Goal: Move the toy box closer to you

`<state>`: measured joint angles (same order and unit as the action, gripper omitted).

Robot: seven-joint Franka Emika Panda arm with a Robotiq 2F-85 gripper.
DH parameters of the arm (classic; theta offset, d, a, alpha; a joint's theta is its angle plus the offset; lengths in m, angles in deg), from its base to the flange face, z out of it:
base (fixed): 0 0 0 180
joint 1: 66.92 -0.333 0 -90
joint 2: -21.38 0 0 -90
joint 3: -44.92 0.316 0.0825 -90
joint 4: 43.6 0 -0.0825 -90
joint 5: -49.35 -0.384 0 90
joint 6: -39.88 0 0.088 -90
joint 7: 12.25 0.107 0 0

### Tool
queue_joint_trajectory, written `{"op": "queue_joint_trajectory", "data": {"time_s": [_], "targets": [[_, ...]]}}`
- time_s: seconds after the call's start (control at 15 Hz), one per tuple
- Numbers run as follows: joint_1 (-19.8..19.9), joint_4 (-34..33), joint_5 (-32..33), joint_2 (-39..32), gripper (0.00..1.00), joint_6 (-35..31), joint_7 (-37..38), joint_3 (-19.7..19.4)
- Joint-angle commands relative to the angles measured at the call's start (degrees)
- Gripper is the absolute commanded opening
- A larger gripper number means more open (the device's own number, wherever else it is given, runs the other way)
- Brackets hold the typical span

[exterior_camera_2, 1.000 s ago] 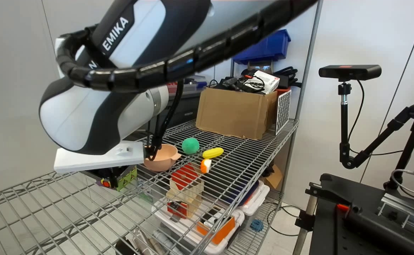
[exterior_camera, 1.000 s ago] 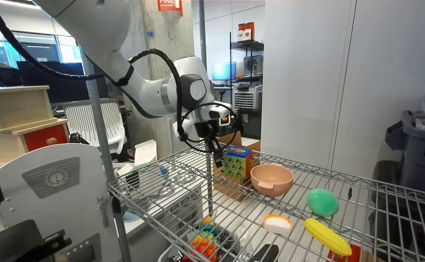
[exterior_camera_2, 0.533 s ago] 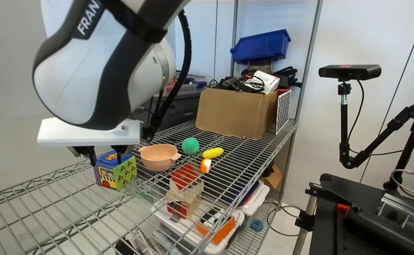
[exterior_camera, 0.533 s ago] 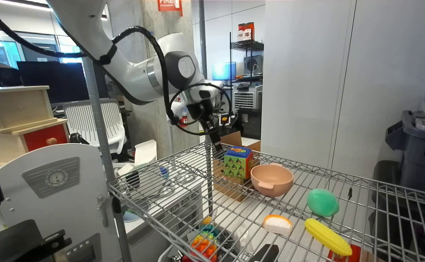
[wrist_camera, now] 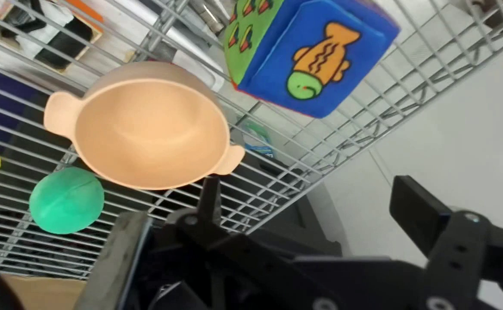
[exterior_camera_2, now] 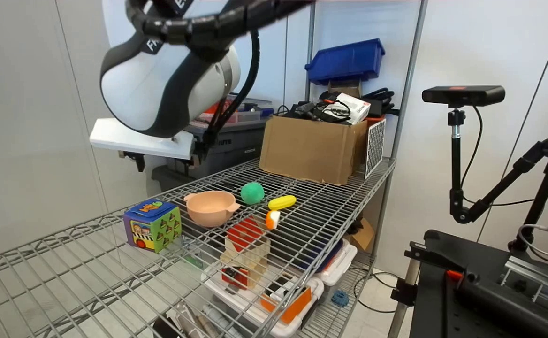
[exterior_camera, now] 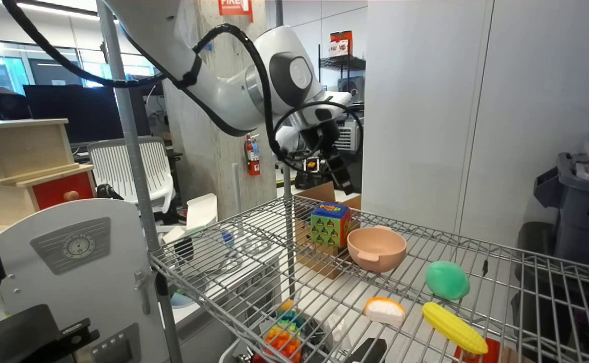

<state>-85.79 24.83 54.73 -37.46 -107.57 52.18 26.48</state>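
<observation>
The toy box (exterior_camera: 330, 225) stands upright on the wire shelf, beside the pink bowl (exterior_camera: 376, 249). Its blue top with an orange fish and its green side show in both exterior views. Part of the toy box (wrist_camera: 316, 58) is cut off by the top edge of the wrist view. My gripper (wrist_camera: 306, 183) hangs in the air above the shelf's back edge, higher than the box and apart from it. Its fingers (wrist_camera: 419, 215) are spread wide, and only the background shows between them. In an exterior view the gripper's black fingers (exterior_camera: 341, 174) point down, above and behind the box.
A green ball-like toy (exterior_camera_2: 252, 193), a yellow corn toy (exterior_camera_2: 282, 203) and an orange-and-white piece (exterior_camera_2: 272, 219) lie on the shelf past the bowl. A large brown carton (exterior_camera_2: 309, 148) occupies its far end. A metal post (exterior_camera: 288, 242) rises at the shelf's corner near the box.
The gripper has opened and lifted away from the box, rising first, then swinging toward the bowl's side. The box, partly covered by the gripper a second ago, stands in the same spot.
</observation>
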Motion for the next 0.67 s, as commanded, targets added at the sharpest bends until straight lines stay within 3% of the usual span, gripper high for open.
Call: {"op": "queue_joint_trajectory", "data": {"time_s": [0.0, 0.4, 0.6], "targets": [[3.6, -13.81, 0.25, -8.43, 1.0, 10.98, 2.23, 1.48], [6.97, -29.01, 0.55, -17.42, 1.0, 29.35, 0.56, 5.09], [6.89, -37.04, -1.06, -21.92, 1.0, 35.86, -0.6, 4.47]]}}
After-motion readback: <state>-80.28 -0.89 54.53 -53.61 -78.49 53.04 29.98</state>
